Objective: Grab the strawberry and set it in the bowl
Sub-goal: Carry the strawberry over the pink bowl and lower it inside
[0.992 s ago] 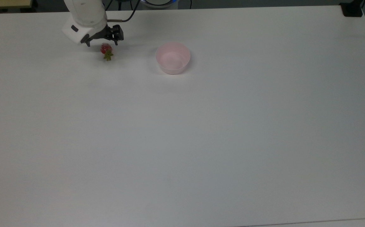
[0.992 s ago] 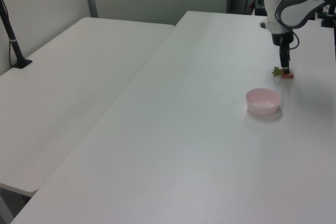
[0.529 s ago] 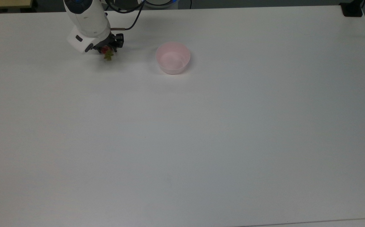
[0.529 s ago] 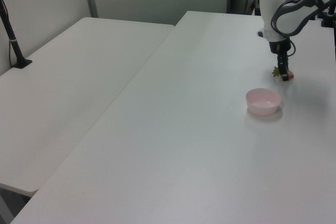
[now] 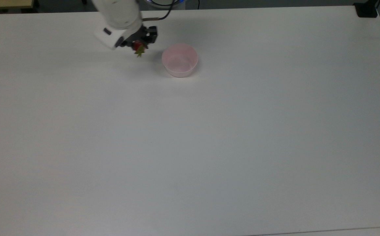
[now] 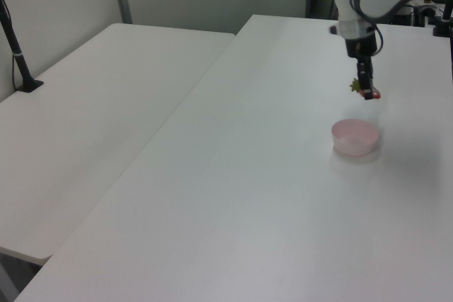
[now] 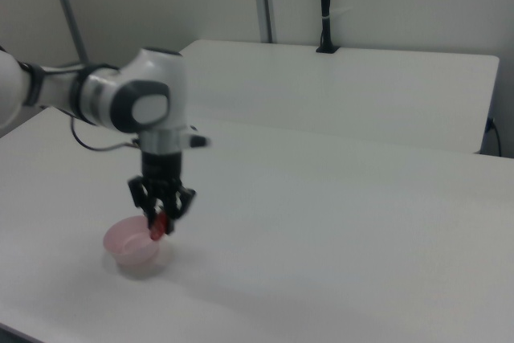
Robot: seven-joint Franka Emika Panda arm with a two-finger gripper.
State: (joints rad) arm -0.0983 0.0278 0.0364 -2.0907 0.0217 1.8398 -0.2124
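Top view: overhead, steep look down on table (image 5: 209, 147), arm base at far edge, wide framing. Left view & right view: low oblique, from opposite ends of table, farther back, each w/ a second table behind. All three share bowl (image 5: 180, 60) (image 6: 354, 136) (image 7: 131, 246) & gripper (image 5: 138, 45) (image 6: 365, 87) (image 7: 161, 216).

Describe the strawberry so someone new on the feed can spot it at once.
Start at the white table and find the pale pink bowl near its far edge in the top view. Just to the top view's left of the bowl hangs the robot's dark claw, shut on the strawberry above the tabletop. It is the one glossy red thing, with a green leafy cap.
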